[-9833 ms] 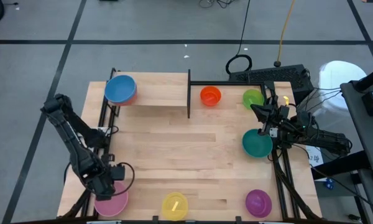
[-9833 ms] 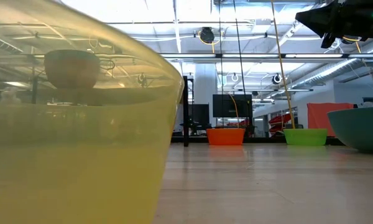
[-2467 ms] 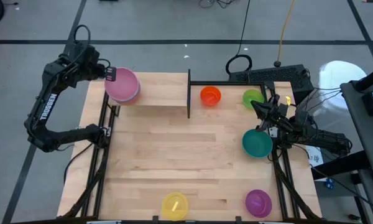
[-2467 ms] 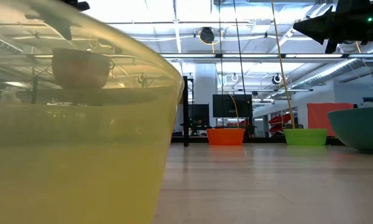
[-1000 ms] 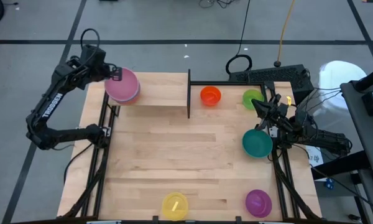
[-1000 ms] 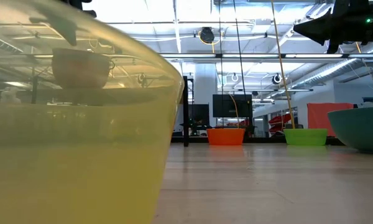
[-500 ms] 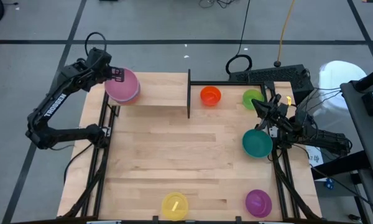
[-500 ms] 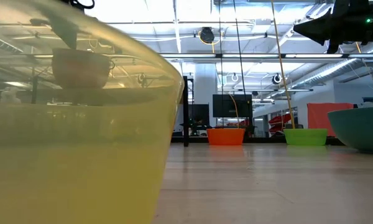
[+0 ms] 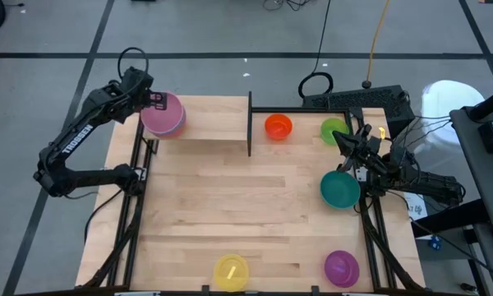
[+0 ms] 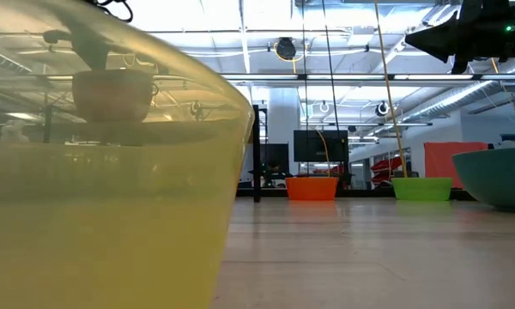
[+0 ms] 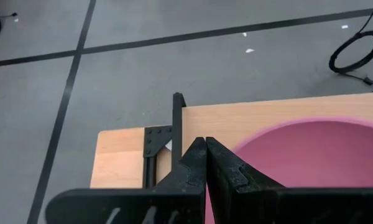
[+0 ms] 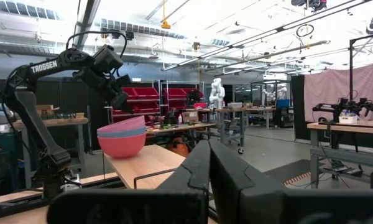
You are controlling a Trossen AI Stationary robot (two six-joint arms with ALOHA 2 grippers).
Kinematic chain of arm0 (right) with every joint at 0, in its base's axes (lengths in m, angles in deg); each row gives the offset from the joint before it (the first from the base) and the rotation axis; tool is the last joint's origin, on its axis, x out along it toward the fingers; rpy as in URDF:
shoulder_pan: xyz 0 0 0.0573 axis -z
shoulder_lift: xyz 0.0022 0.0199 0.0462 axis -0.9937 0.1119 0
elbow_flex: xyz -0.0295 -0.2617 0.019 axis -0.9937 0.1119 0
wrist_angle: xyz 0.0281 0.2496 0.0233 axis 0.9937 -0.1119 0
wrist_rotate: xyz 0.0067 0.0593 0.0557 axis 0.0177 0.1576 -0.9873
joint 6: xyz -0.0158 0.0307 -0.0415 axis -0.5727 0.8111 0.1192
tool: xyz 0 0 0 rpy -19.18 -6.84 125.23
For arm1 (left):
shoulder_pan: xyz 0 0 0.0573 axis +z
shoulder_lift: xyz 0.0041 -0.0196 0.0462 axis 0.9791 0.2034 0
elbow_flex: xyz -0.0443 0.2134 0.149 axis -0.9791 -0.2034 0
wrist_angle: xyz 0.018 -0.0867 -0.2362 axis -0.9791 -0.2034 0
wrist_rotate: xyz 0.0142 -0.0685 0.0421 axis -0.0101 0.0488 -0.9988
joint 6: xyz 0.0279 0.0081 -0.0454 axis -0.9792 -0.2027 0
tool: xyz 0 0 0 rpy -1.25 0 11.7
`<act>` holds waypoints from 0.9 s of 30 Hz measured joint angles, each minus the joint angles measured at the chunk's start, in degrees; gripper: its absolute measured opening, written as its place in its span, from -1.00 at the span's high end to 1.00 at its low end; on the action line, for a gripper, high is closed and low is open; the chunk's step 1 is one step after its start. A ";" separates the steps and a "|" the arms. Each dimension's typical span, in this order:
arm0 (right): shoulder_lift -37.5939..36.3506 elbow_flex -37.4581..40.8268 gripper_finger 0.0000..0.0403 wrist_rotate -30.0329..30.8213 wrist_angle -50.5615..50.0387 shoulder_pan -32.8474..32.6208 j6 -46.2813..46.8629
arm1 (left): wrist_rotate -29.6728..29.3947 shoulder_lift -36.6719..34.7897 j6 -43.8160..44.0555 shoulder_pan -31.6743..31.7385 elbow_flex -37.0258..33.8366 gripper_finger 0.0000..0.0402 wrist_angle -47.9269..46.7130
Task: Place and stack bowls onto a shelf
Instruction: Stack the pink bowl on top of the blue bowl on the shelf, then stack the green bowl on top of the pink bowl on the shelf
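Observation:
A pink bowl (image 9: 163, 113) tops a stack of bowls (image 12: 121, 140) at the left end of the pale shelf board (image 9: 209, 119), at the table's far left. My left gripper (image 9: 156, 100) is shut and hovers just above and beside the pink bowl's left rim (image 11: 255, 140). It shows in the left wrist view as shut fingers (image 11: 205, 142) beside the bowl. On the table rest the orange (image 9: 278, 126), green (image 9: 334, 129), teal (image 9: 339, 189), yellow (image 9: 231, 270) and purple (image 9: 341, 266) bowls. My right gripper (image 9: 338, 141) waits shut at the table's right edge, above the green and teal bowls.
The shelf's thin black upright (image 9: 249, 123) stands between the board and the orange bowl. The yellow bowl (image 10: 94, 215) fills the low view's left half. Black frame rails (image 9: 135, 189) run along the table's left and right sides. Bare wood lies in the table's middle (image 9: 246, 197).
My left gripper has risen and moved from the table's near left to its far left, and has shut. The pink bowl has been put on the bowl stack.

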 joint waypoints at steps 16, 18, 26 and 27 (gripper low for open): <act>0.00 0.00 1.00 -0.02 1.31 0.00 0.01 | 28.34 -2.36 -2.91 -4.51 7.17 1.00 -0.03; 0.00 0.00 1.00 -0.28 1.33 0.00 0.02 | 33.20 -2.29 -1.77 -7.29 7.17 0.99 -1.08; 0.00 0.02 1.00 -0.33 8.04 0.00 0.06 | 39.17 -2.25 -1.11 -24.52 7.17 0.97 -4.08; 0.00 0.02 1.00 -0.34 9.21 0.00 0.36 | 39.15 -2.25 -0.59 -26.92 7.17 0.97 -4.04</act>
